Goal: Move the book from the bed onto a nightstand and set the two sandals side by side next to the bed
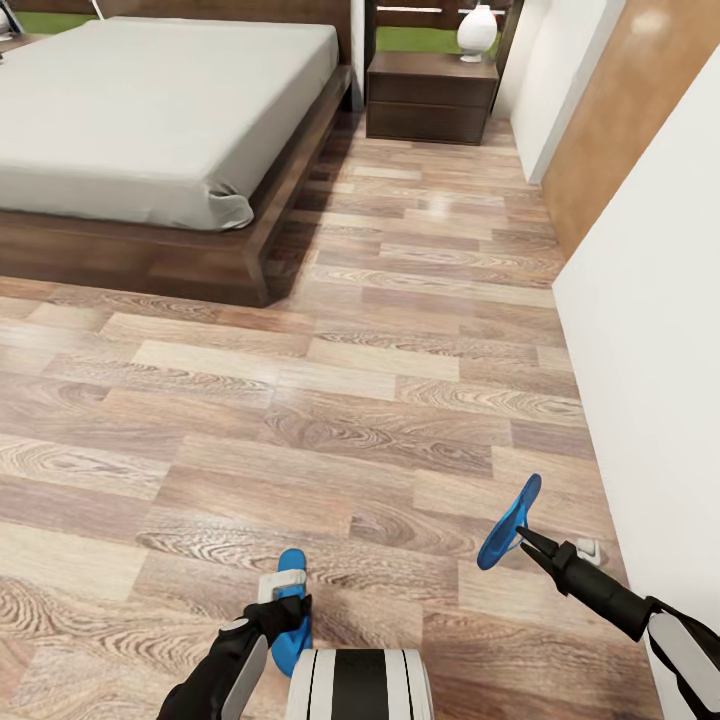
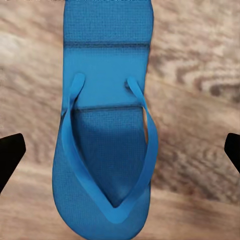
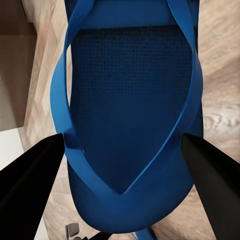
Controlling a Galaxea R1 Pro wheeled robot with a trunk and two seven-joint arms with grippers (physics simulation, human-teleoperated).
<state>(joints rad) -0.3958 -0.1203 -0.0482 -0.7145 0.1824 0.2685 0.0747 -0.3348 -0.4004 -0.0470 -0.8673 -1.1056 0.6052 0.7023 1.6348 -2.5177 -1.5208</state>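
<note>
The big bed (image 1: 150,110) and the nightstand (image 1: 430,95) are far ahead of both sets of fingers. The right gripper (image 1: 527,538) pinches one sandal (image 1: 510,520) and holds it up off the floor (image 1: 350,400). The other sandal (image 1: 292,610) sits between the left gripper's (image 1: 285,612) wide-apart fingers. They do not touch it. Sandals look light, bendy and thin. Grab the flat sole edge, not the straps.

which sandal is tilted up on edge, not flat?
The sandal at the right gripper: that sandal stands steeply tilted above the floor. The other sandal, at the left gripper, looks roughly level.
</note>
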